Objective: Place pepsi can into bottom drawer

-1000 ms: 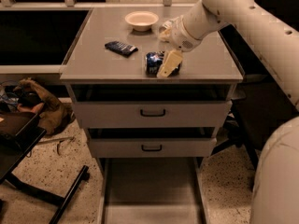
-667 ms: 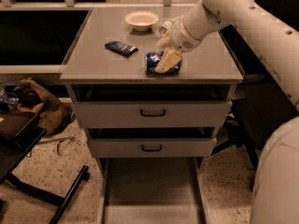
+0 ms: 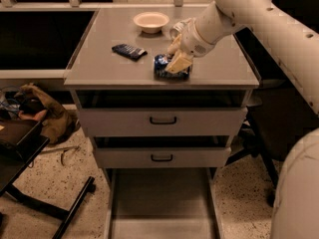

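Note:
The pepsi can (image 3: 163,69), small and blue, lies on the grey cabinet top (image 3: 99,63) near its front edge. My gripper (image 3: 178,59) is directly over it, coming down from the right on the white arm (image 3: 234,14), and it covers the can's right upper part. The bottom drawer (image 3: 162,198) is pulled out at floor level below the cabinet, a wide shallow grey tray with nothing in it.
A cream bowl (image 3: 151,20) stands at the back of the top. A flat dark blue packet (image 3: 128,51) lies left of the can. A silver-white can (image 3: 176,29) sits behind the gripper. Two closed drawers with black handles (image 3: 163,120) are above the open one. A black stand (image 3: 55,208) and a brown bag (image 3: 47,113) are on the floor at left.
My gripper has stayed nearly in place over the can. The can has stayed in the same spot on the top.

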